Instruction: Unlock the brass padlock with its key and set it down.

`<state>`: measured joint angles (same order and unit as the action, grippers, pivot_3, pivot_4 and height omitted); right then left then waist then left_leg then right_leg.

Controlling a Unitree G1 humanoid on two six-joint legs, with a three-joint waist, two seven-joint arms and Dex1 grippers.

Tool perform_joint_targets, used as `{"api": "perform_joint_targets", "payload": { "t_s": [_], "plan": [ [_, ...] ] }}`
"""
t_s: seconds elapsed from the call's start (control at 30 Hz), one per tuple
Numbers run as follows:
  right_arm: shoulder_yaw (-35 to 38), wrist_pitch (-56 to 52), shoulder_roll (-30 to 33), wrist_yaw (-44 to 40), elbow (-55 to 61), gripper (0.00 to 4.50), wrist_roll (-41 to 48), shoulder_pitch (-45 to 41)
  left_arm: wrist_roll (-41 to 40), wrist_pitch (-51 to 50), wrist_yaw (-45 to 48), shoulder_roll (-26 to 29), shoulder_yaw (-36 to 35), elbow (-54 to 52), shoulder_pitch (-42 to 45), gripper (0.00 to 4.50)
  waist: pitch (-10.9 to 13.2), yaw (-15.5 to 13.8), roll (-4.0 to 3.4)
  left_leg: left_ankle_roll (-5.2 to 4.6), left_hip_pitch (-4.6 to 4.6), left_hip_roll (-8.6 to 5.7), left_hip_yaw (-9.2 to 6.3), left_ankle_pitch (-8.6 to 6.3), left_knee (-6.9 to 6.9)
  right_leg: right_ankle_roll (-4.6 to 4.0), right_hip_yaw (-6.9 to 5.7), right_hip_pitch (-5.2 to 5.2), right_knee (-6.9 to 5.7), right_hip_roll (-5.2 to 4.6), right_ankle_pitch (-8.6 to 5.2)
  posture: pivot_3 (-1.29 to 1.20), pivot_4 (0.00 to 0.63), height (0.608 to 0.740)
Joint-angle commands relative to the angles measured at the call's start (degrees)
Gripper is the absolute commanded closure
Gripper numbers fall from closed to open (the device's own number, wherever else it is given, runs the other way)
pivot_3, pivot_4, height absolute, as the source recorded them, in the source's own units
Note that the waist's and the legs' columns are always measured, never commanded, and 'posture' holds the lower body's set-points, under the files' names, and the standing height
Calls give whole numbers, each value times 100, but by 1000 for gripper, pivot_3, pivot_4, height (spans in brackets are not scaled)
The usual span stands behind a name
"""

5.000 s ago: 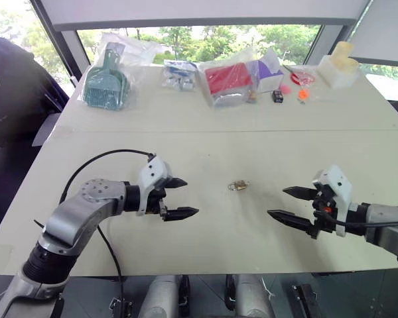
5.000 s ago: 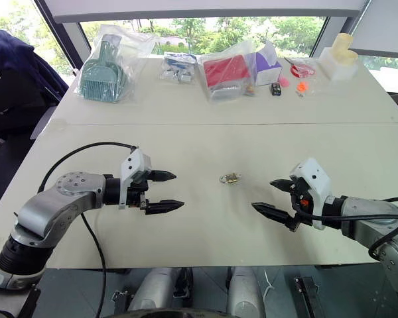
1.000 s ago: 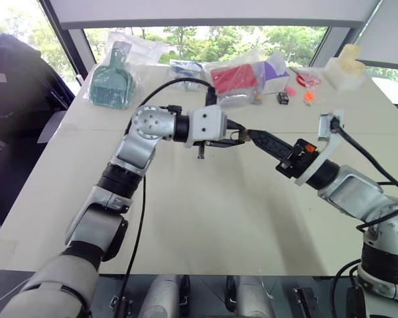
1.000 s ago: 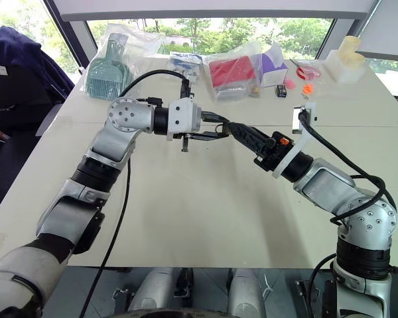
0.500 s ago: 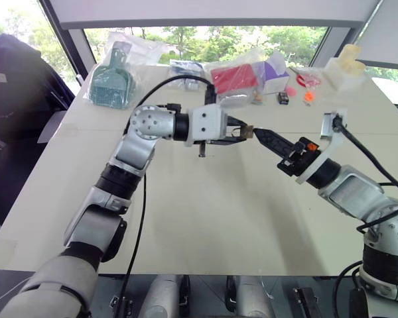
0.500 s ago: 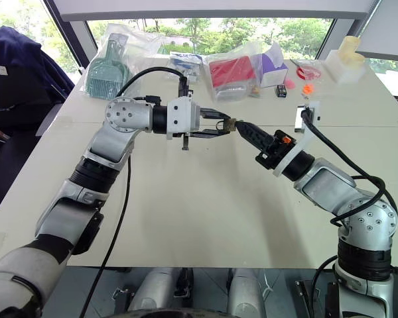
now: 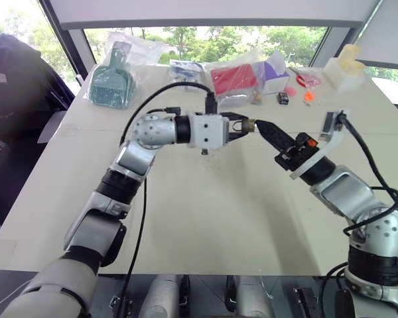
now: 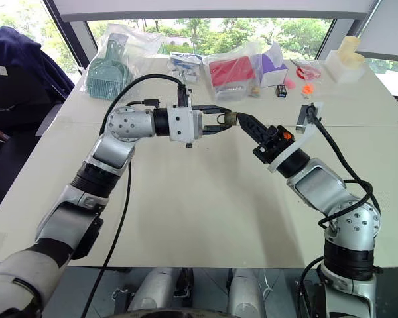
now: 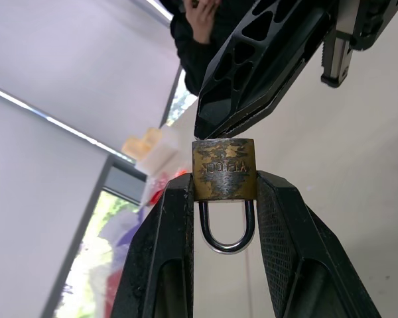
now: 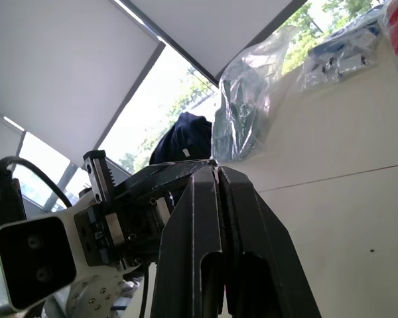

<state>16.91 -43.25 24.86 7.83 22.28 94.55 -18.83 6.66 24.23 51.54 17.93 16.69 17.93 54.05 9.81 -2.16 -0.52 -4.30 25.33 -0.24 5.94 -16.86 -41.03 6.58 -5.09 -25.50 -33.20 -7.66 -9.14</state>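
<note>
Two grippers meet in mid-air above the white table (image 7: 205,218). The left gripper (image 9: 222,199) clamps the brass padlock (image 9: 223,169) between its two black fingers (image 9: 169,245), one finger against each narrow side of the body. The padlock body is a small rectangular block of tarnished brass, mottled with dark patches, with stamped lettering across its face. Its thin silvery shackle (image 9: 225,228) forms a U-shaped loop lying in the gap between the fingers, pointing back toward the wrist. The right gripper (image 7: 260,124) has its fingers pressed together, tips touching the padlock's free end. Whether a key is pinched there cannot be determined. Along the table's far edge lie a teal dustpan in a clear bag (image 7: 109,83) and a red bagged item (image 7: 229,79).
</note>
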Motion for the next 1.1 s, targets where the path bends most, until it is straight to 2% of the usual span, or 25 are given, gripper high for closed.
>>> {"api": "perform_joint_targets", "payload": {
  "t_s": [0.03,0.37,0.57,0.67,0.77,0.87,1.03,1.1],
  "plan": [
    [-20,179,-93,216,-23,4463,45,-1,16,524,-368,-169,-42,-247,172,3762,0,2,0,0,0,0,0,0,0,0,0,0,0,0,0,0,150,735],
    [-111,631,-553,708,-70,4463,384,-30,1255,2051,-1811,-73,-39,301,395,3762,0,12,-1,0,-1,1,2,0,2,2,0,0,-1,1,1,0,150,735],
    [-155,797,-693,978,-67,4463,629,-71,1771,2473,-2427,12,-3,540,451,3762,0,3,-1,0,-2,1,2,0,1,2,0,2,-1,0,1,0,150,735],
    [-180,785,-586,837,-11,4463,433,-103,1653,2369,-2328,-5,71,705,499,3762,0,8,-1,0,-2,1,3,0,2,2,0,0,-1,0,1,0,150,735],
    [-161,720,-282,275,173,4463,-90,-90,925,1742,-1581,-129,112,854,455,3762,0,-3,-1,0,-1,1,5,0,2,2,0,1,-1,0,1,0,150,735],
    [18,533,319,-387,251,3560,-360,-77,151,875,-720,-221,30,859,486,3762,0,2,-1,-2,0,0,7,-1,0,2,0,1,1,-2,0,0,150,735],
    [-123,171,1288,-1353,307,1090,-1179,-71,-57,739,-319,-163,20,851,548,3762,0,20,-2,-3,-1,3,7,-2,2,2,0,-2,1,1,-1,0,150,735],
    [-122,100,1373,-1596,315,1090,-1168,-90,-79,733,-272,-155,15,852,553,3762,0,25,-2,-3,-2,6,5,-2,2,2,0,-2,0,3,-1,0,150,735]
  ]
}}
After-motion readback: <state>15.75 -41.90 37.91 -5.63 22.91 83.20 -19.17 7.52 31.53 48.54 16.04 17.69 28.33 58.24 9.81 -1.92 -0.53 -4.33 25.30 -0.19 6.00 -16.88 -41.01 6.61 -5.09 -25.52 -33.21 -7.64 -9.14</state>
